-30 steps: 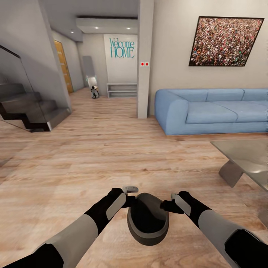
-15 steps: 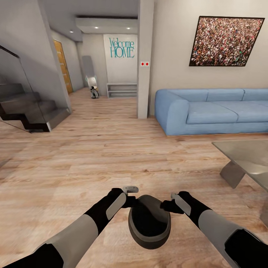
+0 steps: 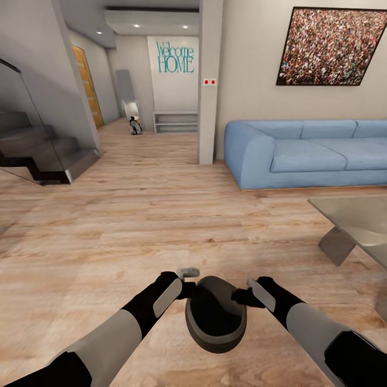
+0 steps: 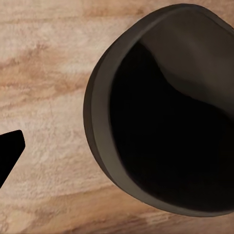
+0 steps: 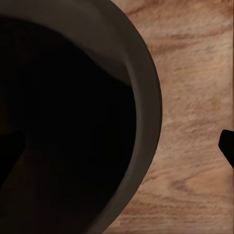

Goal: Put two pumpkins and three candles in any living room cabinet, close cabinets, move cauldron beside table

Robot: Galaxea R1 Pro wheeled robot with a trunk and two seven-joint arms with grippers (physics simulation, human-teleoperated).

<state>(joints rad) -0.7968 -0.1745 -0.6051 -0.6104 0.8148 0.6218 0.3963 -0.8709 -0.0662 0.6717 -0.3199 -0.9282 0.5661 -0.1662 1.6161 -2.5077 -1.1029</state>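
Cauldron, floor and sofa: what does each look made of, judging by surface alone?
Cauldron: matte black with a dull grey sheen on the rim, suggesting cast metal, though a render leaves that open. Floor: light wood planks, with visible grain and board seams. Sofa: soft blue upholstery with rounded cushions; probably fabric, weave not visible.

Cauldron (image 3: 215, 314) low in the middle, on the floor (image 3: 134, 226), between left end effector (image 3: 189, 282) and right end effector (image 3: 242, 293). Coffee table (image 3: 355, 223) ahead to the right, sofa (image 3: 306, 153) behind it against the wall. Stairs (image 3: 43, 156) far left.
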